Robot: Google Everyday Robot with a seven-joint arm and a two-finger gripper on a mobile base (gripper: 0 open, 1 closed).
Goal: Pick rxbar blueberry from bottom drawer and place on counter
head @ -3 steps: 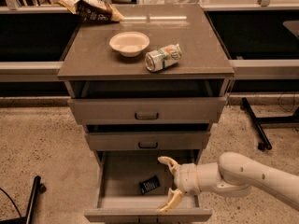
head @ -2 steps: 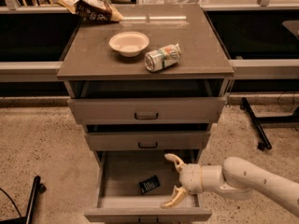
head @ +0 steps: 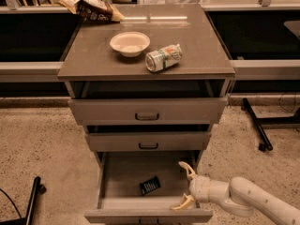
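Observation:
The rxbar blueberry (head: pixel 150 185) is a small dark bar lying flat on the floor of the open bottom drawer (head: pixel 117 177), near its middle. My gripper (head: pixel 185 185) hangs over the drawer's right side, a short way right of the bar and apart from it. Its two pale fingers are spread wide, one toward the back and one near the drawer front, with nothing between them. The counter (head: pixel 197 41) is the grey-brown top of the cabinet.
On the counter lie a cream bowl (head: pixel 130 43), a silver-green can (head: pixel 163 58) on its side, and a brown snack bag (head: pixel 91 8) at the back left. The two upper drawers (head: pixel 147 110) stand slightly open. A black stand leg (head: pixel 255 125) is right of the cabinet.
The gripper has shifted to the right and down within the drawer. The bar has not moved.

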